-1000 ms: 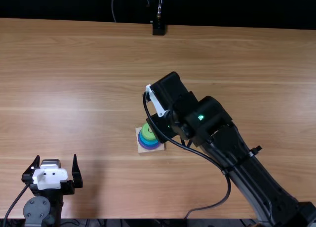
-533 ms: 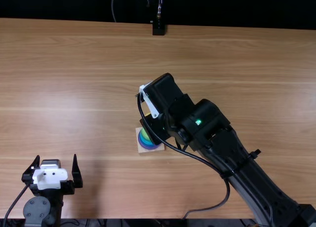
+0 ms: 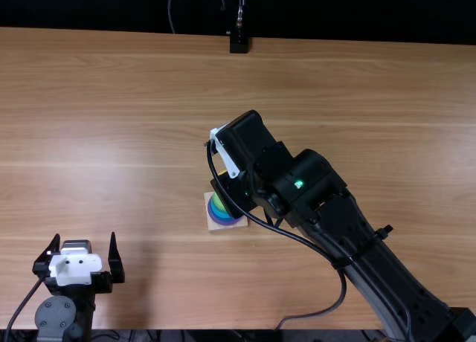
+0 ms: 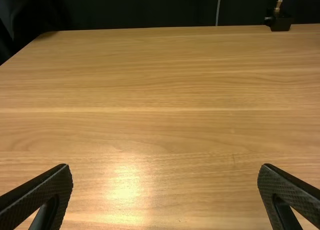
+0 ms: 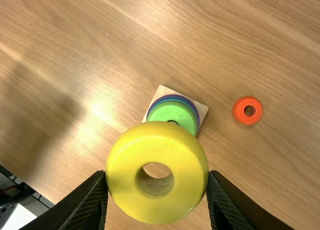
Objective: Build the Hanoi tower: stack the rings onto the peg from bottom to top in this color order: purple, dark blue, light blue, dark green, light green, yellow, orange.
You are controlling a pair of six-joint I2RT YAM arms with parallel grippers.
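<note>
My right gripper [image 3: 236,189] is above the wooden base [image 3: 210,224] and hides part of the stack [image 3: 223,217]. Purple, blue and light green show on that stack. In the right wrist view, my right gripper [image 5: 157,176] is shut on the yellow ring [image 5: 120,165], held above the table beside and partly over the light green ring [image 5: 167,114]. The orange ring [image 5: 238,110] lies loose on the table, apart from the base [image 5: 202,109]. My left gripper [image 3: 83,239] stands open at the near left; in its wrist view, the gripper [image 4: 165,170] has nothing between its fingers.
The right arm [image 3: 372,260] stretches from the near right corner to the middle, with a loose cable [image 3: 327,308] beside it. A black stand [image 3: 239,42] is at the table's far edge.
My right gripper has shifted slightly left in the top view with the yellow ring, covering more of the stack. The left arm has kept still.
</note>
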